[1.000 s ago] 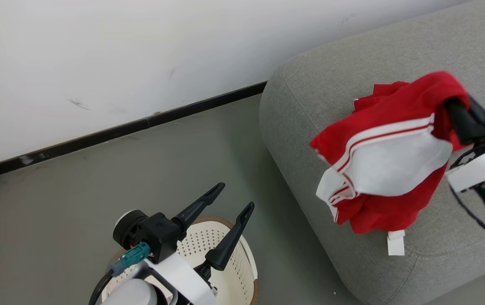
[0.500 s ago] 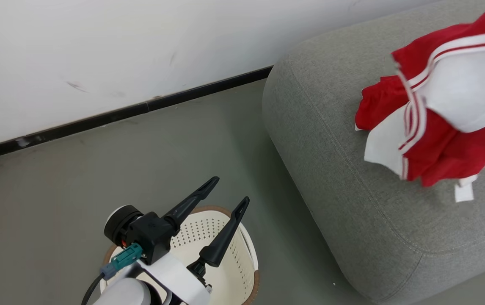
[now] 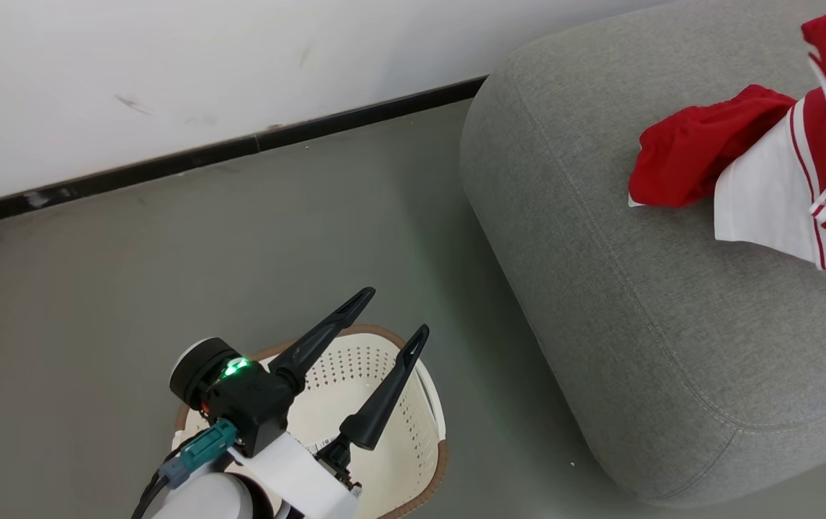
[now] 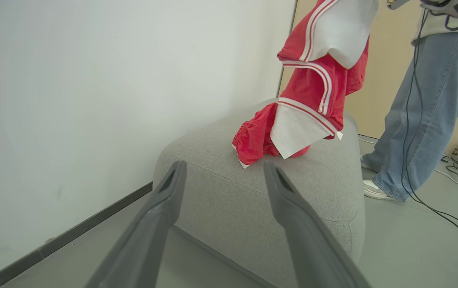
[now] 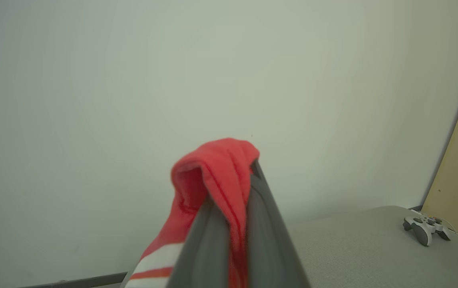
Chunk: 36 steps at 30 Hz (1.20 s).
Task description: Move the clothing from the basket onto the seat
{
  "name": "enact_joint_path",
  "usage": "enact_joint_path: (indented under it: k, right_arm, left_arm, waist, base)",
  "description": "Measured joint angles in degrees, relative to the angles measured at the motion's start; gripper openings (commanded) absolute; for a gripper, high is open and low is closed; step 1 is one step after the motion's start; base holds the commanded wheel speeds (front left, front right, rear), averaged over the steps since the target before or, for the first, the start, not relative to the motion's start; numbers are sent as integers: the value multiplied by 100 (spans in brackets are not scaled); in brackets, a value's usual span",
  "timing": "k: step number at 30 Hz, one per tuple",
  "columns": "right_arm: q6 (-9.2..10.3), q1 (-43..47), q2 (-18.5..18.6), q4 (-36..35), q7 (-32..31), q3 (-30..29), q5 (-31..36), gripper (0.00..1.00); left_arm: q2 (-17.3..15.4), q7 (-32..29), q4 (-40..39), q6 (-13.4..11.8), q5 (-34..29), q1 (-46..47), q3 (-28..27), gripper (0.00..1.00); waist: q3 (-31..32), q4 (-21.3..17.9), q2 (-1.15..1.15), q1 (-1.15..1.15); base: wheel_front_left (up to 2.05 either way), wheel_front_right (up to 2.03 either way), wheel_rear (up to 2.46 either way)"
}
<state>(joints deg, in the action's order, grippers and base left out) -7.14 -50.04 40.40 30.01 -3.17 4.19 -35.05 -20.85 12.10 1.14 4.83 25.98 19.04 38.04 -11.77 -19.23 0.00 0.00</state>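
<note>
A pale wall (image 3: 168, 65) is running along the back of the room, meeting the grey floor (image 3: 132, 259) at a dark baseboard (image 3: 240, 144). The seat (image 3: 636, 324), a big grey upholstered block with rounded edges, is standing on that floor with one end close to the wall. In the left wrist view, a person (image 4: 425, 112) in blue jeans and pale shoes is standing at the seat's far side, with dark cables (image 4: 413, 120) trailing down across the legs to the floor. The clothing (image 3: 687, 155), red with white panels and stripes, is hanging over the seat. Its lower folds are resting bunched on the cushion top while the rest is rising towards the upper right of the head view. The basket (image 3: 444, 461), cream with a brown rim and perforated sides, is sitting on the floor, apart from the seat's near corner. The left gripper (image 3: 396, 311) is hovering above the basket with its two dark fingers spread wide apart, holding nothing and pointing towards the seat. The right gripper (image 5: 231, 200) is pressing its fingers together on a red fold of the clothing, which is draping over their tips and falling away below. A small grey game controller (image 5: 425, 230) is lying on the seat's far end.
</note>
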Motion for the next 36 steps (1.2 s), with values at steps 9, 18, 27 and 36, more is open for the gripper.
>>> enact_joint_path:
  k: [9,18,27,36]
  right_arm:
    - [0,-46,-149,716,15,-22,320,0]
    - [0,197,-526,1305,137,-4,471,0]
    - [0,391,-1131,1701,337,135,515,0]
    - [0,535,-1163,2241,526,67,687,0]
  left_arm:
    - [-80,-159,-320,-37,-101,73,-2,100]
    - [-126,-303,-520,-79,-155,152,-2,100]
    - [-182,-361,-687,-78,-250,371,4,100]
    - [-187,-411,-745,-70,-312,498,59,100]
  waist:
    - [-331,117,0,0]
    - [-612,216,0,0]
    - [-905,300,0,0]
    - [-1131,309,0,0]
  base:
    - [0,0,0]
    - [0,0,0]
    - [0,0,0]
    - [0,0,0]
